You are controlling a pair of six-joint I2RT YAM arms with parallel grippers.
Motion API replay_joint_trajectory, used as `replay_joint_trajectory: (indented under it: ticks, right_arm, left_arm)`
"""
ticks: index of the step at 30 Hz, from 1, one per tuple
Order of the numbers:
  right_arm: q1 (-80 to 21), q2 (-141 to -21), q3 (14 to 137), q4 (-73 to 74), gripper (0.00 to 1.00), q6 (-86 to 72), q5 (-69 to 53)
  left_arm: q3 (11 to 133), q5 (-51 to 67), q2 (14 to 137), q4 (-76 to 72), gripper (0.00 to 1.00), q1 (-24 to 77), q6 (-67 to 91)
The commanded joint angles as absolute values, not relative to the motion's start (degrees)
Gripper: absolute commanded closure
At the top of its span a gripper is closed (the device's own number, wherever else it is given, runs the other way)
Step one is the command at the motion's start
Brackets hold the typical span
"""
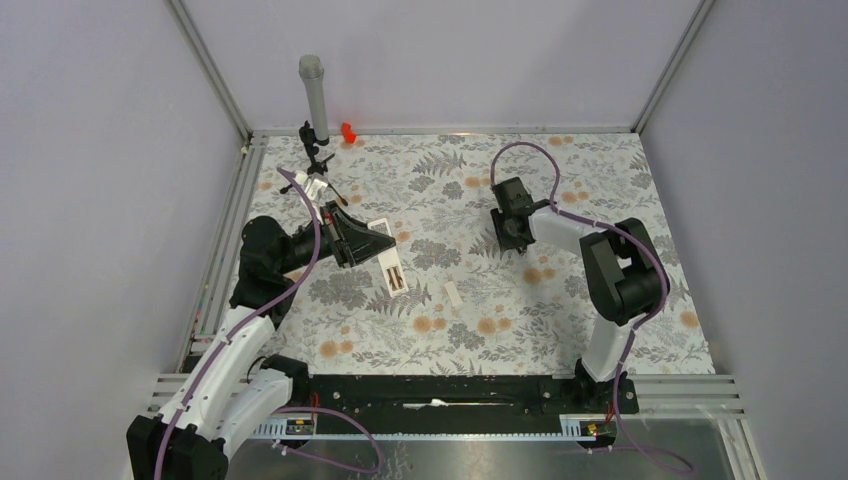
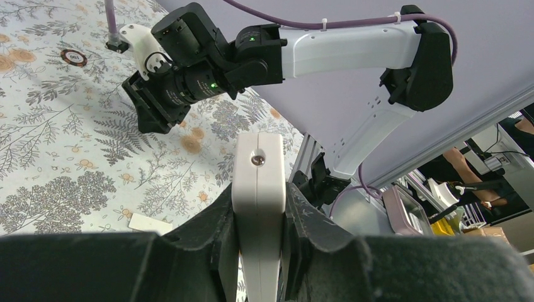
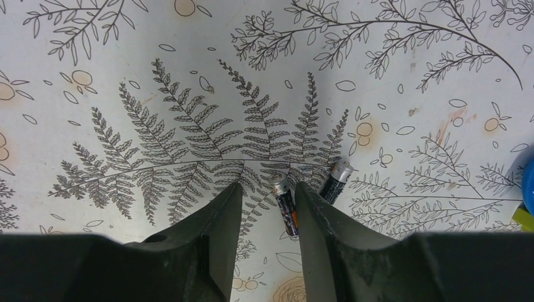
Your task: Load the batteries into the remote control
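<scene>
My left gripper [image 1: 364, 240] is shut on one end of the white remote control [image 1: 392, 268] and holds it high above the table. The open battery bay with dark marks faces up. In the left wrist view the remote [image 2: 258, 157] stands edge-on, clamped between both fingers of my left gripper [image 2: 259, 192]. My right gripper [image 1: 518, 240] points down at the table, right of centre. In the right wrist view my right gripper [image 3: 267, 189] is open. One dark battery [image 3: 284, 205] lies between the fingers, against the right one. The second battery [image 3: 335, 180] lies just outside that finger.
A short white strip [image 1: 452, 293] lies on the floral mat right of the remote, and also shows in the left wrist view [image 2: 150, 223]. A small dark ring [image 2: 74, 58] lies further off. A blue-and-yellow piece [image 3: 528, 189] is at the right edge. A grey post [image 1: 312, 90] stands at the back left.
</scene>
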State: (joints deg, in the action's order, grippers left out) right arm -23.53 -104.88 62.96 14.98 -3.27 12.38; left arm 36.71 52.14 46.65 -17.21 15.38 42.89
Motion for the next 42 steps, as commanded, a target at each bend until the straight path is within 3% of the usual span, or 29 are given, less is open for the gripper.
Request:
replay_joint_trajectory:
  ticks: [1, 8, 15, 21, 36, 42]
  right_arm:
    - [-22.5, -106.2, 65.1, 18.0, 0.57, -4.0, 10.0]
    - [-22.2, -108.2, 67.0, 21.0, 0.68, -6.5, 9.7]
    - [-21.9, -108.2, 67.5, 23.4, 0.55, -6.7, 10.9]
    - [-20.6, -107.8, 67.0, 25.3, 0.55, -6.8, 3.5]
    - [-20.3, -106.6, 66.5, 23.0, 0.89, -9.3, 2.8]
    - [-20.4, -98.5, 63.4, 17.6, 0.91, -13.5, -1.5]
  left_arm:
    - [37.9, 53.3, 46.4, -20.0, 1.0, 15.2, 42.0]
    - [38.3, 52.6, 47.0, -19.2, 1.0, 15.2, 42.4]
    - [38.7, 52.0, 46.6, -18.1, 1.0, 15.1, 42.1]
    - [38.8, 52.1, 47.1, -17.9, 1.0, 15.1, 42.2]
    - [38.2, 50.2, 47.4, -17.8, 1.0, 15.2, 43.0]
    - [37.9, 45.8, 48.8, -18.5, 1.0, 15.2, 48.1]
